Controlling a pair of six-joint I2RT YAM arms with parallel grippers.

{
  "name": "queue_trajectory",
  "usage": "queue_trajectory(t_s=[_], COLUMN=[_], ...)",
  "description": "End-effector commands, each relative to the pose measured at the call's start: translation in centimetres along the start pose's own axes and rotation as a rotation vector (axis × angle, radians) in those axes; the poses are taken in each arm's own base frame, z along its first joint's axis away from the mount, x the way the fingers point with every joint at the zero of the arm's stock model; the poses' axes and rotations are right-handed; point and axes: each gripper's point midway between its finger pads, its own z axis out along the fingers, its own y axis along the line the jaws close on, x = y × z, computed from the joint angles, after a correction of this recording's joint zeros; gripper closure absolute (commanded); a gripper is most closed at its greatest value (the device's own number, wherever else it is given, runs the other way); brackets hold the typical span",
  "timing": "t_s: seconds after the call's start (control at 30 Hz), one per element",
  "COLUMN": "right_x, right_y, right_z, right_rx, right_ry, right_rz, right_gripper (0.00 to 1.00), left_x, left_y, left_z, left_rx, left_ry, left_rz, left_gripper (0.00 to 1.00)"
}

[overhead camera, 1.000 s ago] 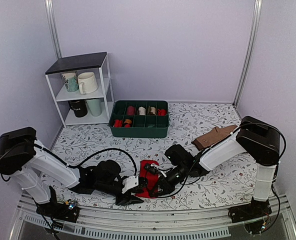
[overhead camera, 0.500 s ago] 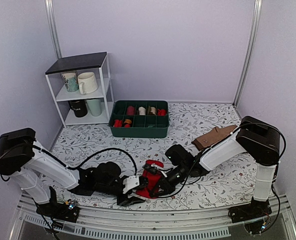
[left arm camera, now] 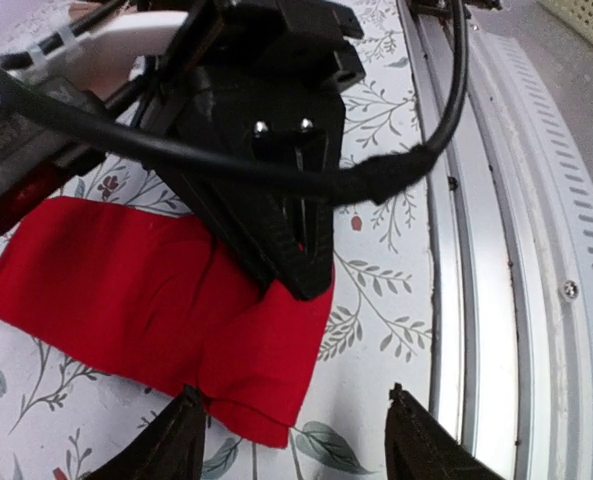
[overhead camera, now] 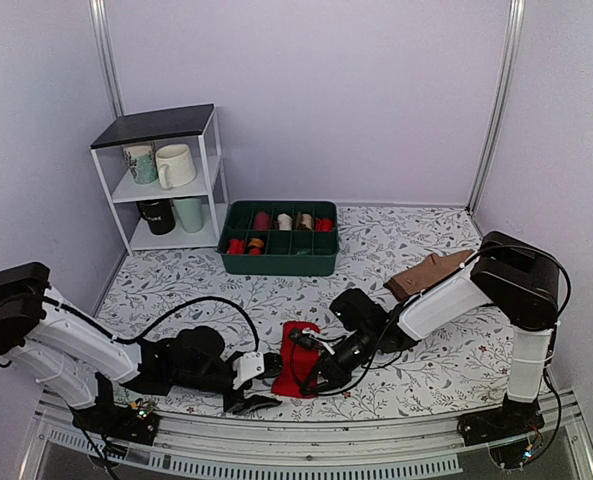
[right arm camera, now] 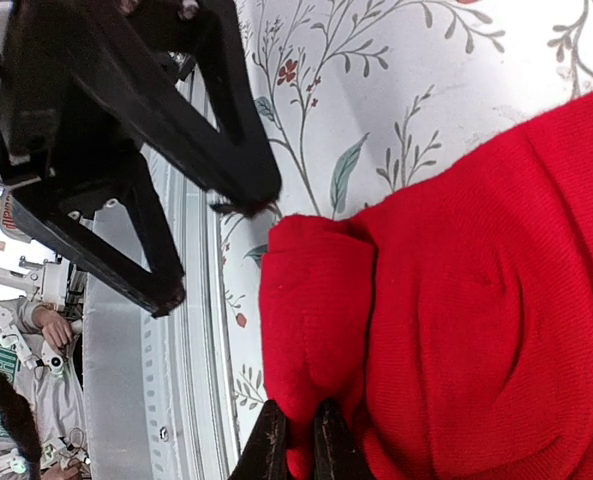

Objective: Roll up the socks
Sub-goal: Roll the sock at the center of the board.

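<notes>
The red socks (overhead camera: pixel 297 357) lie as a flat folded strip on the floral table near the front edge. My right gripper (overhead camera: pixel 314 372) is low over their near end, its jaws shut on a fold of red fabric (right arm camera: pixel 316 330). In the right wrist view the right gripper (right arm camera: pixel 298 452) has both tips pinching that fold. My left gripper (overhead camera: pixel 253 388) is open just left of the socks. In the left wrist view the left gripper (left arm camera: pixel 298 440) straddles the near corner of the socks (left arm camera: pixel 146 300) without touching them, and the right gripper's black body (left arm camera: pixel 276 170) rests on the cloth.
A green bin (overhead camera: pixel 280 262) with several rolled socks stands at the back centre. A white shelf (overhead camera: pixel 211 150) with mugs is at back left. A brown sock (overhead camera: pixel 431 272) lies at right. The metal front rail (left arm camera: pixel 496 250) runs close by the socks.
The right gripper had gathered the socks' near end into a hump; it is just as low now and the socks lie flatter. The left arm has drawn back to the left and nearer the rail.
</notes>
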Motion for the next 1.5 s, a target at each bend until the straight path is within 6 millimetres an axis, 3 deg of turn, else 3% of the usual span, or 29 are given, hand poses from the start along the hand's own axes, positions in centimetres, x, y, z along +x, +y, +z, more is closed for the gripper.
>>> queue_trajectory(t_s=[0.0,0.33,0.6,0.73,0.83,0.97,1.03,1.1,1.17,1.33,1.47], right_x=[10.6,10.8,10.8,10.8,10.7,10.0,9.2,7.9,5.4,-0.8,-3.2], right_y=[-4.5,-4.5,-4.6,-4.7,-4.8,-4.9,-4.9,-4.7,-4.0,-2.5,-0.4], right_z=[0.4,0.5,0.5,0.5,0.5,0.6,0.6,0.4,-0.1,-3.3,-6.4], right_rx=[0.178,0.170,0.163,0.167,0.172,0.174,0.173,0.168,0.161,0.265,0.324], right_ry=[0.276,0.279,0.282,0.281,0.275,0.252,0.229,0.186,0.112,-0.146,-0.337], right_rz=[0.278,0.286,0.306,0.311,0.313,0.305,0.296,0.276,0.230,0.039,-0.141], right_gripper=[0.95,0.95,0.95,0.95,0.95,0.95,0.93,0.84,0.80,0.72,0.71], left_x=[-0.6,0.1,0.9,1.1,1.3,1.6,2.2,2.3,2.6,4.0,5.2], left_y=[-0.9,-1.1,-1.7,-2.0,-2.3,-2.4,-2.5,-2.7,-2.6,-2.2,-2.1], left_z=[1.0,2.6,2.9,3.4,3.6,3.7,3.6,3.3,3.1,2.7,2.5], left_rx=[0.035,0.054,0.091,0.112,0.129,0.143,0.142,0.152,0.141,0.163,0.198], left_ry=[-0.019,0.008,0.042,0.066,0.081,0.121,0.157,0.168,0.181,0.247,0.295], left_rz=[0.030,0.031,0.010,0.002,-0.007,-0.034,-0.066,-0.106,-0.165,-0.334,-0.466], left_gripper=[0.37,0.41,0.65,0.82,1.00,1.00,1.00,1.00,1.00,1.00,1.00])
